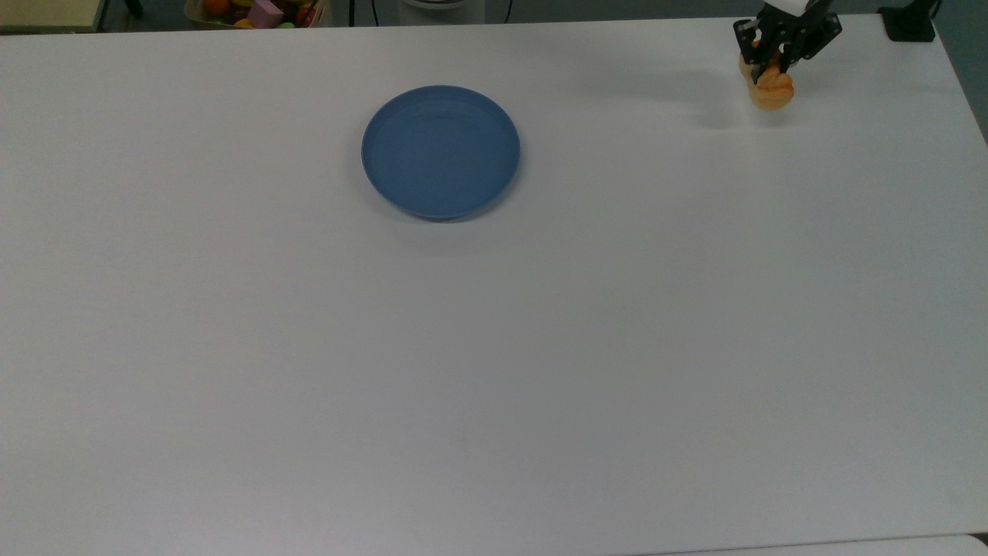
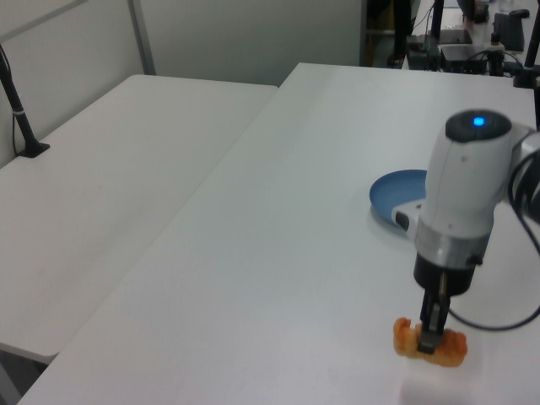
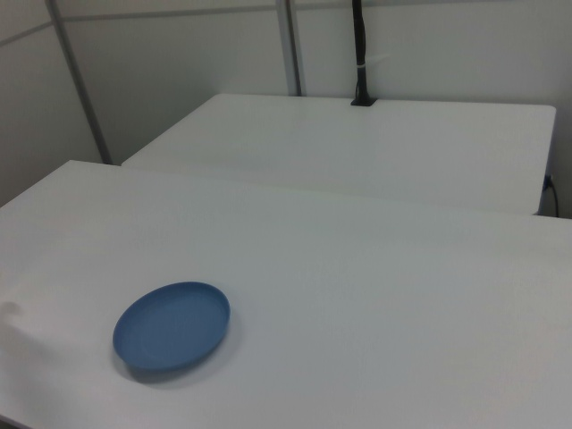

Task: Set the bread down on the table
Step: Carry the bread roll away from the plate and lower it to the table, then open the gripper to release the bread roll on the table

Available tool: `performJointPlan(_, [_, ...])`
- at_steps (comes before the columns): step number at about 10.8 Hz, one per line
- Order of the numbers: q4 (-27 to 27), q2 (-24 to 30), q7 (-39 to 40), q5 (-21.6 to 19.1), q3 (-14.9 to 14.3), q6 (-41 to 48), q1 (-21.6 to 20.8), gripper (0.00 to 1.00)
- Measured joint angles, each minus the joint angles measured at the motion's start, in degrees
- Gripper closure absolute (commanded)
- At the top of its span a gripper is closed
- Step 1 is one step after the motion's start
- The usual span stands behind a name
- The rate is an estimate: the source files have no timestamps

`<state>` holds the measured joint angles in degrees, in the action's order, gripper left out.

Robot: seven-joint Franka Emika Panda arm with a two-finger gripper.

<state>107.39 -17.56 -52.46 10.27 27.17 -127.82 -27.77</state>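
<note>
The golden-orange bread (image 1: 769, 89) (image 2: 429, 342) is low over or resting on the white table (image 1: 540, 347) (image 2: 278, 253) near its far right corner in the top view. My gripper (image 1: 774, 66) (image 2: 430, 337) comes straight down on the bread and is shut on it across its middle. I cannot tell whether the bread touches the tabletop. The empty blue plate (image 1: 441, 151) (image 2: 398, 195) (image 3: 172, 324) lies well away, to the top view's left of the bread.
A second white table (image 2: 101, 194) (image 3: 357, 152) stands alongside. A black post base (image 1: 909, 23) sits at the top view's far right corner, close to the gripper. A box of coloured toys (image 1: 258, 11) is beyond the far edge.
</note>
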Motion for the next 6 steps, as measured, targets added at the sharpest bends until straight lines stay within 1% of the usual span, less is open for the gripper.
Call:
performJointPlan(1, [0.0,-1.6,-1.8,1.9,0.0,-1.2,-0.3,0.66])
performJointPlan(2, [0.0,-2.9,-2.9,3.1,0.0,-2.2,-0.3,0.57])
performJointPlan(3, [-0.1,-4.2,-3.5,4.0,-0.1,-3.2,-0.3,0.53])
performJointPlan(4, [-0.1,-5.2,-4.1,4.7,-0.1,-3.8,-0.3,0.46])
performJointPlan(5, [-0.2,-5.7,-4.5,5.4,-0.2,-3.9,-0.3,0.29])
performJointPlan(6, [-0.2,-5.9,-4.6,5.6,-0.2,-3.9,-0.3,0.00])
